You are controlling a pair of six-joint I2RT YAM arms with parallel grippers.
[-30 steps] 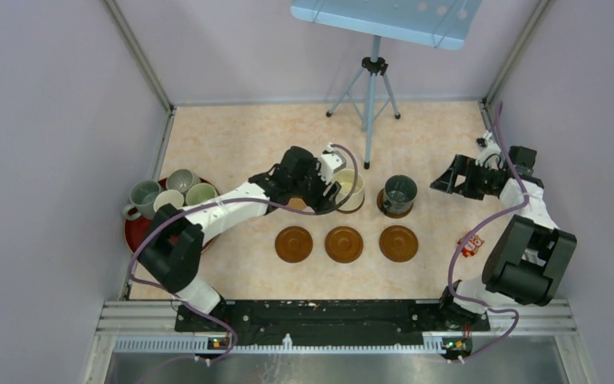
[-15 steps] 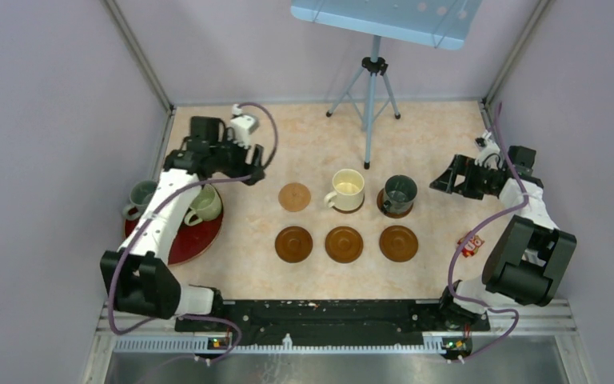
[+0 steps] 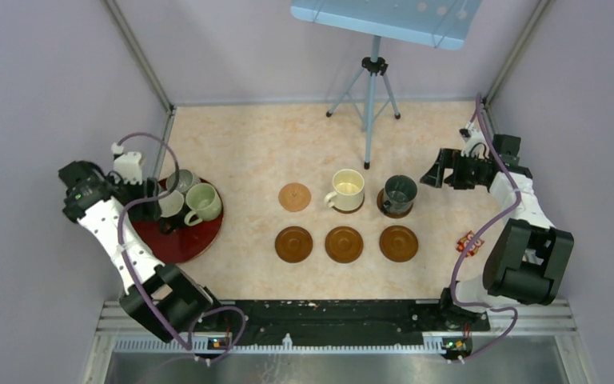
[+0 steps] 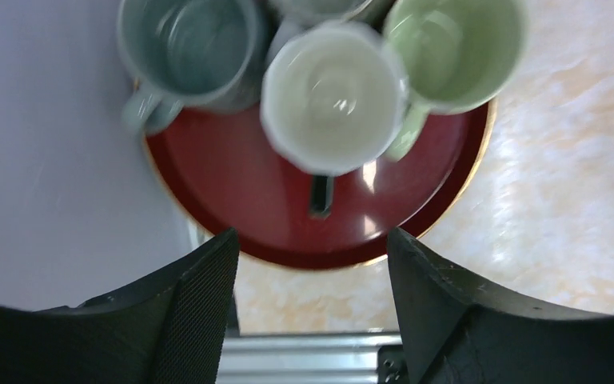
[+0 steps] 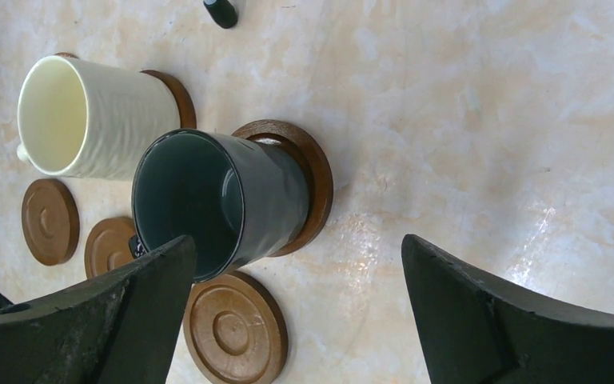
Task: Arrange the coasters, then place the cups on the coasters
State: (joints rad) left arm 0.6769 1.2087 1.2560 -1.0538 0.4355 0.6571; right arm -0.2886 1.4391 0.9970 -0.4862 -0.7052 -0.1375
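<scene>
- My left pincer (image 4: 310, 240) hangs over the dark red tray (image 4: 272, 212), way out at 9 o'clock on the surface (image 3: 248, 144). Its fingers (image 4: 200, 304) are apart with nothing between them.
- The left wrist cam looks straight down into the tray cups, a bit blurry. There's a grey cup (image 4: 184, 44) at 11 o'clock and the white-inside cup (image 4: 332, 96) in the middle. The pale green cup (image 4: 452, 44) is at 1 o'clock, and just the rim of a fourth cup (image 4: 320, 6) shows at 12.
- The top cam has my arm lying across that bunch, so you can't count them from up there.
- My right pincer (image 5: 297, 240) sits over at 3 o'clock, spread wide and holding nothing.
- Its cam gets the low side view the top cam can't. The dark green-grey cup (image 5: 208, 208) stands upright on its own coaster (image 5: 316, 172). The cream cup (image 5: 96, 120) is just beside it on a second coaster (image 5: 174, 92).
- Only the top cam gives the whole layout. The lighter tan coaster (image 3: 294, 197) lies bare at 9 o'clock of the cream cup. Three bare brown coasters (image 3: 344, 244) sit in a row at 6 o'clock of all that.
- A tripod (image 3: 372, 88) stands at 12 o'clock.
- A little red-orange packet (image 3: 470, 242) lies by my right arm, too small for me to read anything on it.
</scene>
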